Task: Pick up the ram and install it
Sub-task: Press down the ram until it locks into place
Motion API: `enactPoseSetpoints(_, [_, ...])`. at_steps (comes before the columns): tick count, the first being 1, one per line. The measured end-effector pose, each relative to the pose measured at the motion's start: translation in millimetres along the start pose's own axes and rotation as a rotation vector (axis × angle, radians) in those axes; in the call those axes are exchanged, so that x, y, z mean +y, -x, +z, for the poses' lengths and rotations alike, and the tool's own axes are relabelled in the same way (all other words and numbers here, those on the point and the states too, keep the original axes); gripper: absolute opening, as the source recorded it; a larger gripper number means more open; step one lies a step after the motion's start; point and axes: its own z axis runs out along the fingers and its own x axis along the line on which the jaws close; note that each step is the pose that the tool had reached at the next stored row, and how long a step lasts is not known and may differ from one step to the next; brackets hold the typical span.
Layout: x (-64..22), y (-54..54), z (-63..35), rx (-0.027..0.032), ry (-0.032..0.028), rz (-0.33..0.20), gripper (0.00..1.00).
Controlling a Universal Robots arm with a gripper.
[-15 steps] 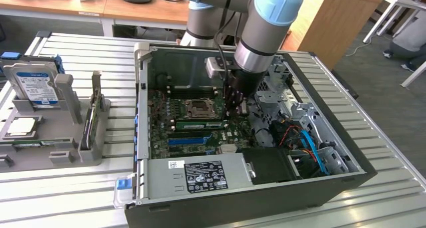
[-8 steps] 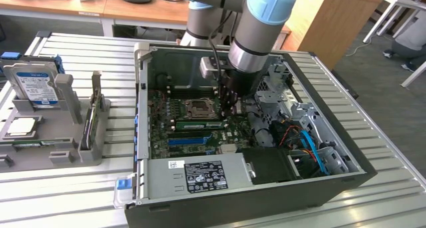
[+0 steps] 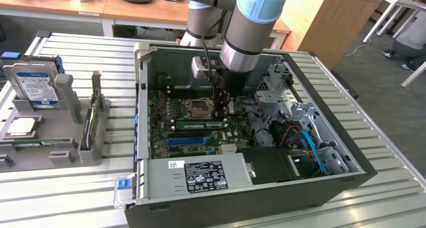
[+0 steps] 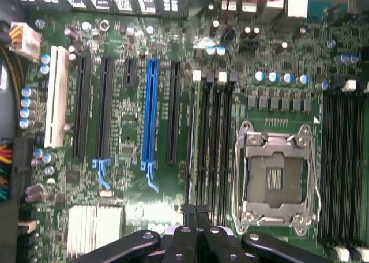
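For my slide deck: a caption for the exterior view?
Gripper shut, reaching into the open PC case over the motherboard.

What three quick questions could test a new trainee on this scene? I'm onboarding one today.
1. True or false: the hard drive lies inside the computer case.
2. The gripper over the motherboard is: A open wide, B shut, C clamped on a cable.
3. What colour is the expansion slot standing between black ones?
Key: 1 false; 2 B; 3 blue.
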Motion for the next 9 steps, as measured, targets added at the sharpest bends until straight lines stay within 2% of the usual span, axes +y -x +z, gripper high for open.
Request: enactPoseSetpoints(9, [18.5, 0.9, 0.7, 0.0001, -0.0063, 0.0, 0.11])
